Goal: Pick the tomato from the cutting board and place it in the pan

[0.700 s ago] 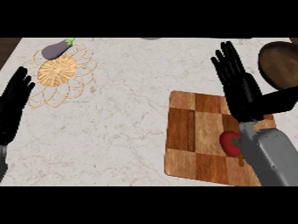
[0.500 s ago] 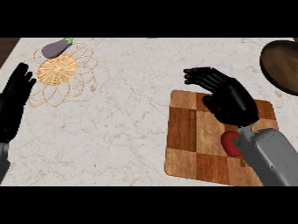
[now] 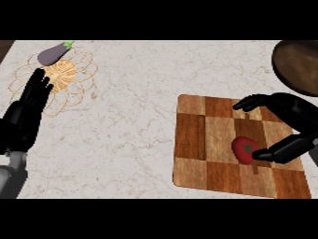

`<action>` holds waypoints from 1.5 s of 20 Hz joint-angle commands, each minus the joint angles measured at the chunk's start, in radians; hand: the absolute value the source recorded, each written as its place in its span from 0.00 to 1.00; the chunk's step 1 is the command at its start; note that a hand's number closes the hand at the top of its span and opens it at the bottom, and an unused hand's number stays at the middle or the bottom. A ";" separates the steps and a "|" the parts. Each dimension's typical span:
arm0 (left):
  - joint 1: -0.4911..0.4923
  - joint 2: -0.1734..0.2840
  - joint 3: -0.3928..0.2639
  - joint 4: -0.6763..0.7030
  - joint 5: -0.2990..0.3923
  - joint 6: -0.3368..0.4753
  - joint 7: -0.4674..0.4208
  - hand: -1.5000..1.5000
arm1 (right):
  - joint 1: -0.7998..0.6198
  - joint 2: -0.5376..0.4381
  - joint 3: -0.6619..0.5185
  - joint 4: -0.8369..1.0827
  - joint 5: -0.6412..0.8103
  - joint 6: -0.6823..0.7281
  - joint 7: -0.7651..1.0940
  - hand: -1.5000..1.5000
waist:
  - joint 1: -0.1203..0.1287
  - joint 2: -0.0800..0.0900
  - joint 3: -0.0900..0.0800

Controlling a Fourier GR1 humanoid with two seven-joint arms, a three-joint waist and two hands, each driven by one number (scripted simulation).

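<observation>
Left hand at far left edge, fingers straight and up, resting, holding nothing. Just beyond its fingertips: a wire trivet and an eggplant, neither part of the job. Moving right, the cutting board lies under the right hand. Tomato sits on the board, to the left of the right palm, between the curled fingers and the thumb; the thumb tip looks to be at its right side, fingers arched above and not yet closed, so nothing is gripped. Pan is beyond the right hand, up and to its right, off the board. Risk: closing with the thumb alone in contact could roll the round tomato left across the board; a shallow pinch could let it slip on the lift toward the pan.
</observation>
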 commanded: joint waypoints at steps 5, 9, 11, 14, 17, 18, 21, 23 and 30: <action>-0.031 -0.047 -0.037 0.045 -0.030 -0.003 -0.018 0.50 | -0.084 -0.291 -0.110 0.178 0.209 0.187 -0.396 0.00 | 0.020 0.002 -0.003; -0.046 -0.077 -0.051 0.020 -0.059 0.048 -0.005 0.50 | -0.132 -0.424 -0.063 0.138 0.339 0.156 -0.443 0.00 | 0.030 -0.005 -0.003; -0.095 -0.053 -0.010 0.095 -0.034 0.000 -0.004 0.50 | -0.178 -0.425 -0.018 0.137 0.382 0.145 -0.419 0.00 | 0.024 -0.002 -0.006; -0.097 -0.078 -0.021 0.122 -0.049 -0.013 -0.032 0.50 | -0.240 -0.419 -0.004 0.176 0.387 0.154 -0.429 0.00 | 0.023 -0.005 -0.007; -0.064 -0.093 -0.033 0.096 -0.057 -0.007 -0.032 0.50 | -0.299 -0.434 -0.001 0.174 0.404 0.133 -0.436 0.00 | 0.029 -0.008 -0.007; -0.099 -0.057 0.002 0.119 -0.039 -0.039 -0.012 0.50 | -0.329 -0.407 0.003 0.164 0.404 0.113 -0.413 0.00 | 0.028 -0.008 -0.007; -0.060 -0.088 -0.020 0.108 -0.074 -0.017 -0.040 0.50 | -0.325 -0.379 0.021 0.135 0.396 0.107 -0.381 0.00 | 0.018 -0.012 -0.007; -0.065 -0.095 -0.017 0.078 -0.082 0.014 -0.009 0.50 | -0.282 -0.382 0.052 0.086 0.380 0.120 -0.366 0.00 | 0.010 -0.016 -0.007; -0.060 -0.093 -0.005 0.075 -0.075 -0.003 0.015 0.50 | -0.259 -0.418 0.124 -0.065 0.313 0.186 -0.327 0.00 | -0.004 -0.020 -0.007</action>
